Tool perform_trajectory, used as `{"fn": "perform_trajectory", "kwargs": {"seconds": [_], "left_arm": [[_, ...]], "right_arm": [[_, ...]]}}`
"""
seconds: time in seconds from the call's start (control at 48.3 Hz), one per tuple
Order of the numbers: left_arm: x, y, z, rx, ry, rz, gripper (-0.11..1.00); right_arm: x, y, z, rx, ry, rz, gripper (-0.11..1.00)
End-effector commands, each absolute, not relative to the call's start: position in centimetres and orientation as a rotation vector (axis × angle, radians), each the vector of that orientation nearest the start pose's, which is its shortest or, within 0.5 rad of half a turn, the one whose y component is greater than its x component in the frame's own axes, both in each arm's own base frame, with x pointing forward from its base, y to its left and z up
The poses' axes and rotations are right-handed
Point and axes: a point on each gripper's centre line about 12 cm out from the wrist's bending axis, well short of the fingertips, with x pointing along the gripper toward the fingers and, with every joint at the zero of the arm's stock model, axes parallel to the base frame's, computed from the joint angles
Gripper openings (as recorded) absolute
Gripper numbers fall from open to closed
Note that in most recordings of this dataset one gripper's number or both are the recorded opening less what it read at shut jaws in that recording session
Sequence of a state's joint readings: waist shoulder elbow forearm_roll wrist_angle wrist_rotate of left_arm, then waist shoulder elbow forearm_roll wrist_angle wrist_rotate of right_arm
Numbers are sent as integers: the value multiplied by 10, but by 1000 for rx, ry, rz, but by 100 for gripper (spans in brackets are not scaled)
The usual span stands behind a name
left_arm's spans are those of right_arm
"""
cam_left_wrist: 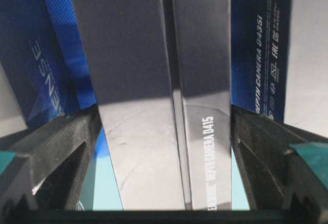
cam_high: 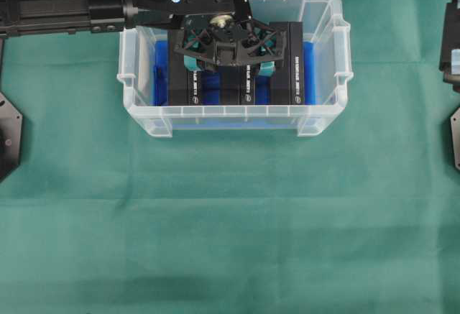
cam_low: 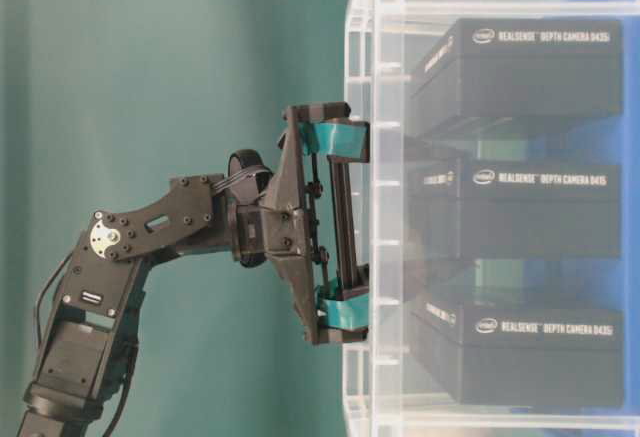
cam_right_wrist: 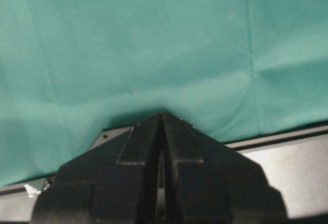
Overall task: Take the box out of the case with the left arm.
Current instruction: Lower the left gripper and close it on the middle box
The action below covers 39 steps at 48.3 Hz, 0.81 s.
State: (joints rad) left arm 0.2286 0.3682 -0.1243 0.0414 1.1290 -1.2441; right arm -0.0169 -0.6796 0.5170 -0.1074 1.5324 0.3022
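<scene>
The clear case (cam_high: 233,118) stands on the green cloth with blue lining inside. Three black boxes stand on edge in it: left (cam_high: 188,88), middle (cam_high: 239,90), right (cam_high: 293,70). My left gripper (cam_high: 228,65) hangs over the middle box, open wide, one teal pad on each side. In the left wrist view the middle box (cam_left_wrist: 154,121) runs between the fingers (cam_left_wrist: 56,152), with a narrow gap at each side; nothing is gripped. From table level the left gripper (cam_low: 345,225) has its tips down inside the case. My right gripper (cam_right_wrist: 163,115) is shut and empty over the cloth.
The case walls closely surround the boxes, and the neighbouring boxes stand close beside each finger. The right arm (cam_high: 451,48) is parked at the right edge. Black base plates lie at the left edge (cam_high: 8,131) and the right edge (cam_high: 454,134). Green cloth (cam_high: 230,242) covers the table.
</scene>
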Motion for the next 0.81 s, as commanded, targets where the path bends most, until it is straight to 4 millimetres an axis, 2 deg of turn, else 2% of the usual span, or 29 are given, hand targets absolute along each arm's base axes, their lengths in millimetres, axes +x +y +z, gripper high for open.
{"fn": "perform_trajectory", "kwargs": {"seconds": [0.0, 0.331, 0.393, 0.518, 0.787], "left_arm": [[465, 114, 214, -1147, 1022, 1017, 95], [466, 114, 215, -1158, 1015, 1023, 93], [466, 113, 215, -1169, 1015, 1025, 87], [465, 112, 215, -1189, 1010, 1039, 61], [468, 110, 220, -1194, 1001, 1031, 60]], "right_arm": [[178, -16, 334, 188, 1328, -307, 2], [178, -16, 334, 189, 1327, -307, 2], [178, -16, 334, 189, 1328, -308, 2], [178, -16, 334, 188, 1327, -306, 2], [178, -16, 334, 188, 1327, -306, 2]]}}
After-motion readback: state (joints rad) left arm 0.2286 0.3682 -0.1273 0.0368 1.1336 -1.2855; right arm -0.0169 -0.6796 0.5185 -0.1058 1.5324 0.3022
